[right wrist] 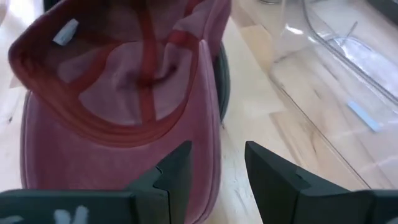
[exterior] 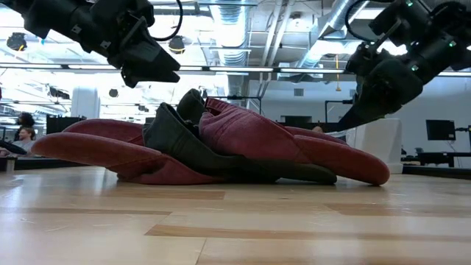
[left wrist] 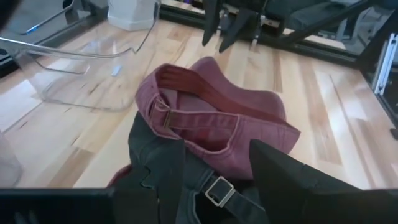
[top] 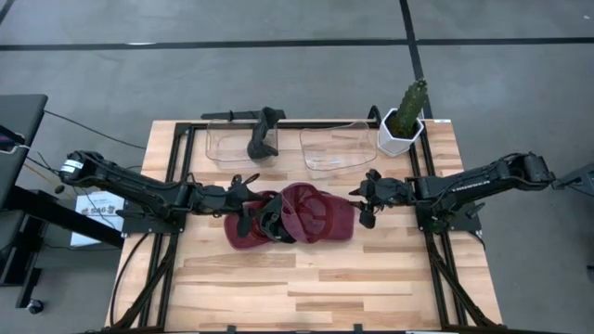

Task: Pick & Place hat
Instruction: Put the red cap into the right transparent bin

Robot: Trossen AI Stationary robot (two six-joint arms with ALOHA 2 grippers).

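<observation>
table (top: 371,278): light wood slats, bare across the near half, so there is room to lift and carry.
hats: a maroon cap (top: 320,215) lies crown-down, opening up, at the middle of the table; a second maroon cap (top: 243,234) lies just left of it, with a dark cap (top: 276,223) tangled between them, all three touching.
left gripper (top: 249,183): hangs just above the left edge of the pile, fingers apart, holding nothing.
right gripper (top: 364,206): hangs at the right edge of the maroon cap, fingers partly apart, empty; in its wrist view the brim edge (right wrist: 208,112) lies just ahead of the gap.
step in hand, as i judge it: closing on one cap; come down over a single brim edge so only one layer is pinched.
in the way: strap and buckle (left wrist: 214,190) of the dark cap overlap the maroon ones, so a lift may drag neighbours along.
bins: two clear trays (top: 225,144) (top: 336,148) stand at the far edge.
black tool (top: 264,134): stands in the left tray.
cactus pot (top: 403,121): at the far right corner, near the right arm's path.
</observation>
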